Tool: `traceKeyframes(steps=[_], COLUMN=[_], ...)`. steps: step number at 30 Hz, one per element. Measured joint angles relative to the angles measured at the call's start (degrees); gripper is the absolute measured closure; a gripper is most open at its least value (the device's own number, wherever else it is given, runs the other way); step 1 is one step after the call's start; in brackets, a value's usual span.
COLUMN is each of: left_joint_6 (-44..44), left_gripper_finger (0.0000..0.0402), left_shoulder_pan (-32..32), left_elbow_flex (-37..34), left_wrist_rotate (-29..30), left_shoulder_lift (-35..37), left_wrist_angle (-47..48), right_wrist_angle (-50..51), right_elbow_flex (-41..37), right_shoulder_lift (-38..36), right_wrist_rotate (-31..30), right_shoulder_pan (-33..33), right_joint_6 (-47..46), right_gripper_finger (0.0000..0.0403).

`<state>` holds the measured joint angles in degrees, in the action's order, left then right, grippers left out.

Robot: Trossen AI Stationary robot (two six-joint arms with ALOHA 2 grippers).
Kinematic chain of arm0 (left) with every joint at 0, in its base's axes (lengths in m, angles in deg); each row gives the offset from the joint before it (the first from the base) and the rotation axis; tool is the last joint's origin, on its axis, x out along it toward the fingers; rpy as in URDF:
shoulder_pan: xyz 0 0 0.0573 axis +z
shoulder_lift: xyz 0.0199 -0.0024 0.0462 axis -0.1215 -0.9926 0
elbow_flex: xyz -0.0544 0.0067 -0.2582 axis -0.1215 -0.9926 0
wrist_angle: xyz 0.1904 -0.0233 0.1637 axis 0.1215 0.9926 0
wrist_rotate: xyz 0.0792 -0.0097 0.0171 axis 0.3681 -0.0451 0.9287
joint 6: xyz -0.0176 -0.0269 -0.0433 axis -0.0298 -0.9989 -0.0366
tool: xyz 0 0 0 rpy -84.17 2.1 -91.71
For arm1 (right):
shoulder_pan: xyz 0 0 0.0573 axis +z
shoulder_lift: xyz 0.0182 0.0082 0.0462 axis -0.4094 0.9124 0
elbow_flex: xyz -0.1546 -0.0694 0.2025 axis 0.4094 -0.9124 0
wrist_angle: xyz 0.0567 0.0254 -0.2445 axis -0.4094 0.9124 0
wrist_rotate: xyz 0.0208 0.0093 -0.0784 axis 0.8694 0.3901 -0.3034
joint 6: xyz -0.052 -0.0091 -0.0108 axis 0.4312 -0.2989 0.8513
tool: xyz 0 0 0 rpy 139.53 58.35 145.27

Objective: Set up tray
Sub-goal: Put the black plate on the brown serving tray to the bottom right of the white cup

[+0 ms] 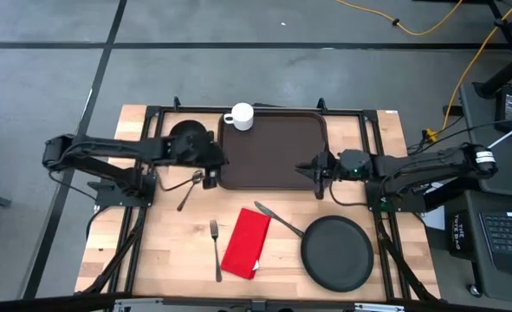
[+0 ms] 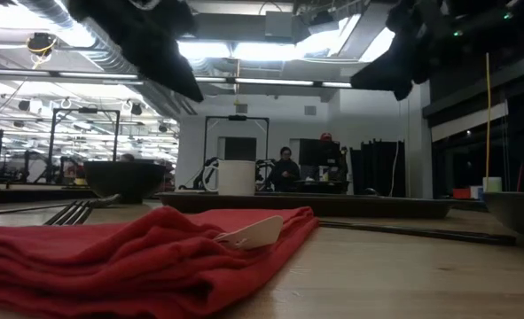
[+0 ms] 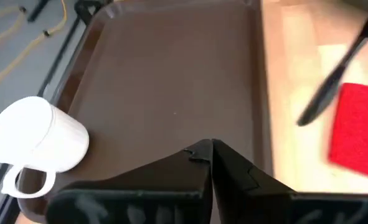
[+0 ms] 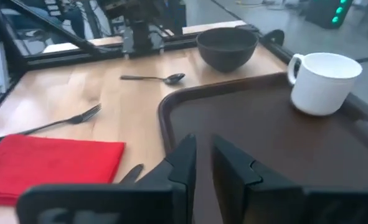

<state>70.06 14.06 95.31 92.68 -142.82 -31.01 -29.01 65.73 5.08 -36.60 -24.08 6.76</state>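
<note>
The dark brown tray lies flat on the far middle of the table, with a white mug upright in its far-left corner. My left gripper hovers at the tray's near-left corner. In the left wrist view my left gripper is shut, over the tray. My right gripper hovers at the near-right corner. The right wrist view shows only a narrow slit between the fingers of my right gripper. In the low view both grippers hang well above the tray.
A black bowl and a spoon lie left of the tray. On the near half of the table are a fork, a red napkin, a knife and a round black plate. People sit in the room beyond.
</note>
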Motion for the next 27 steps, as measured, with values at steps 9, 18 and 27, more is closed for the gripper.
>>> traceKeyframes(steps=[9,18,27], left_joint_6=[-3.84,-4.73,-4.86], left_gripper_finger=[0.0398,0.0398,0.0398], left_shoulder_pan=[-6.38,-7.12,-7.12], left_elbow_flex=[-4.21,-4.31,-4.31], left_wrist_rotate=[8.23,8.31,8.55], left_shoulder_lift=[6.76,6.94,6.94], left_wrist_angle=[-1.12,-1.11,-0.99], right_wrist_angle=[17.19,53.84,73.50], right_elbow_flex=[5.82,22.45,25.70], right_shoulder_lift=[-1.53,5.70,9.64], right_wrist_rotate=[-9.12,-10.02,2.81], right_shoulder_pan=[7.51,15.28,19.07], right_joint_6=[-6.52,-29.20,-43.59], right_gripper_finger=[0.0351,0.0351,0.0351])
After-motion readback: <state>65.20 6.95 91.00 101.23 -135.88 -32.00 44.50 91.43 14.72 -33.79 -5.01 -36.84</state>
